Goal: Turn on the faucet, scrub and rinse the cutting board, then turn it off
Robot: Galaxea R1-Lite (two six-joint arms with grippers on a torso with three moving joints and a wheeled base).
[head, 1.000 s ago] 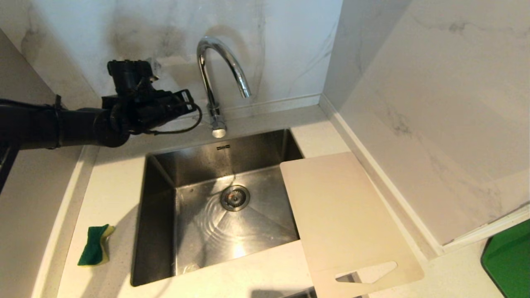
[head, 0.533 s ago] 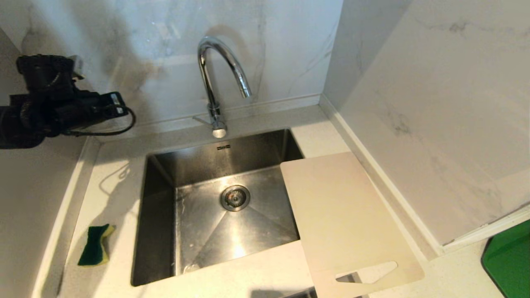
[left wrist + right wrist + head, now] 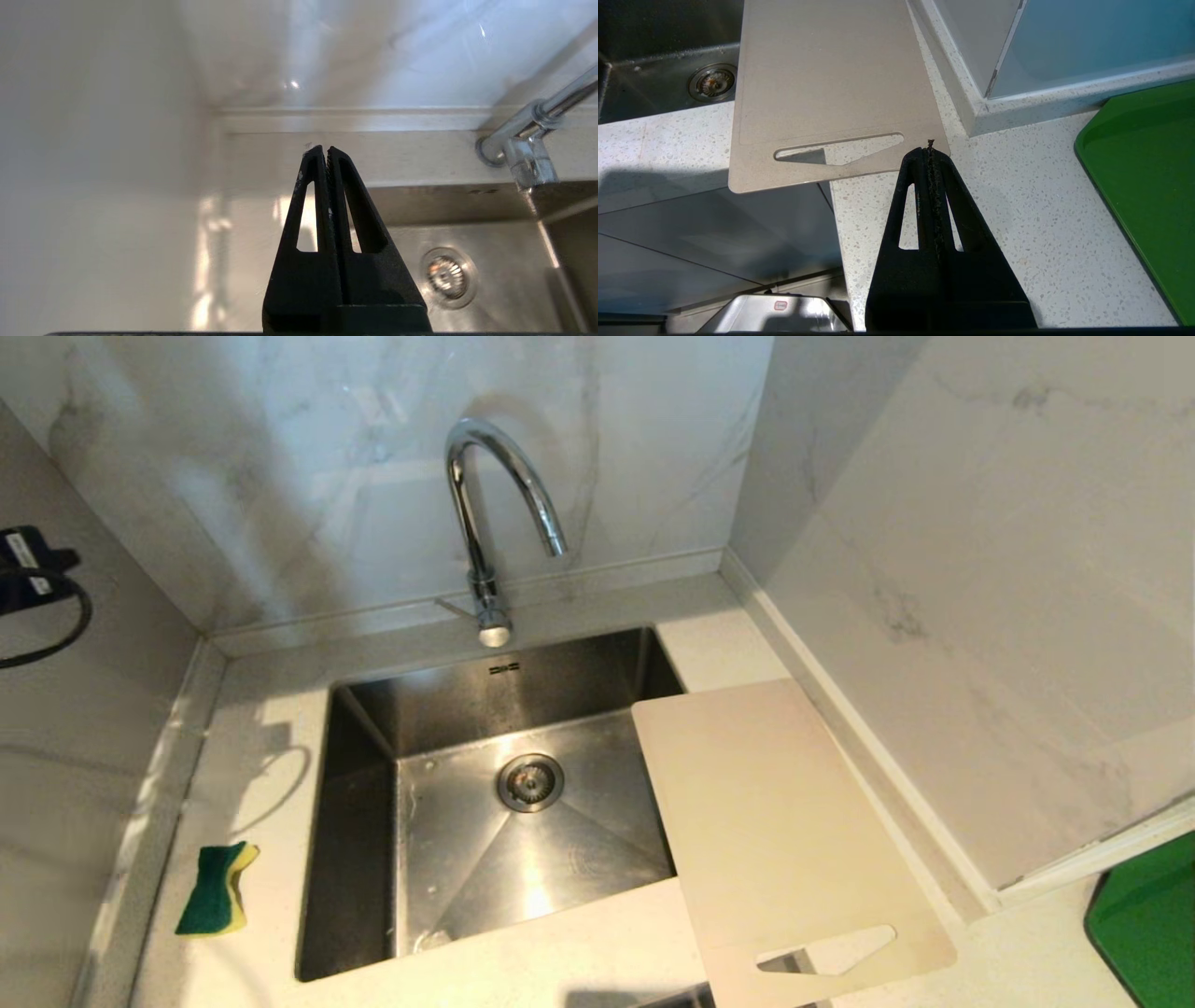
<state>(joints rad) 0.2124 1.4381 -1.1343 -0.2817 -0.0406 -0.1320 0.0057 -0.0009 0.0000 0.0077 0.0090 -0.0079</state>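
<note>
At the far left edge of the head view, only a bit of our left arm [image 3: 28, 565] and its black cable show, up beside the side wall. Our left gripper [image 3: 325, 151] has its two black fingers pressed flat together, and it holds nothing. It hangs in the air over the back left part of the counter [image 3: 261, 158], away from the faucet [image 3: 523, 140]. Past its tips we see the sink [image 3: 495, 233] and the round drain [image 3: 447, 277].

Our right gripper [image 3: 930, 151] is pressed together too, and it is empty. It sits over the speckled counter near the front, just beside the handle end of the cutting board [image 3: 831, 79]. A green tray [image 3: 1143, 177] lies on the counter further out to the right.

From the head we see the faucet [image 3: 485, 523] standing tall behind the sink [image 3: 373, 709], with its bent spout over the basin. No water comes out of it. The cutting board [image 3: 775, 821] lies flat on the right side. One long edge sticks out over the sink, and the end with the handle slot hangs past the front of the counter. A green and yellow sponge [image 3: 217, 889] lies on the counter to the left of the sink, well apart from the board.
</note>
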